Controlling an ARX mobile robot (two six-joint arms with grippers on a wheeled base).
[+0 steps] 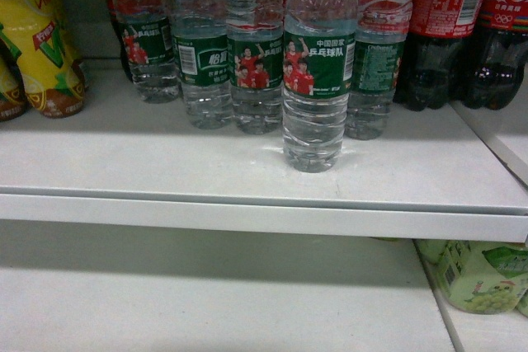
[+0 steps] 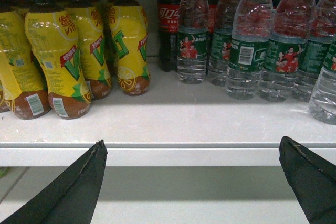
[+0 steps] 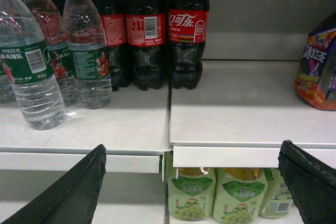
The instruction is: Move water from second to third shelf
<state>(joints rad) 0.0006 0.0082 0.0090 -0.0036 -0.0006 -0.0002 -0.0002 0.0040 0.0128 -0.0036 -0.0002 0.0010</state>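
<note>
Clear ribbed plastic water bottle (image 1: 319, 72) with green label showing athletes in red: upright on the white upper shelf (image 1: 148, 162), forward of the row of like bottles (image 1: 198, 47) and closest to the shelf's front edge. Long axis vertical, so best met by a level approach with a finger on either side of the body.

Left gripper (image 2: 191, 182): black fingers spread wide apart, nothing between them, low in front of the shelf edge. Seen from the left wrist, the front bottle (image 2: 326, 77) is far off to the right, half cut by the frame.

Right gripper (image 3: 191, 182): likewise spread wide and empty. Seen from the right wrist, the same bottle (image 3: 31, 66) is up and to the left, with dark red-labelled cola bottles (image 3: 144, 40) straight ahead.

Neither claw lined up yet. Right arm probably a little nearer, since the head view puts the bottle right of middle. Needs a shift leftward and upward. White lower shelf (image 1: 206, 294) is probably the destination.
</note>
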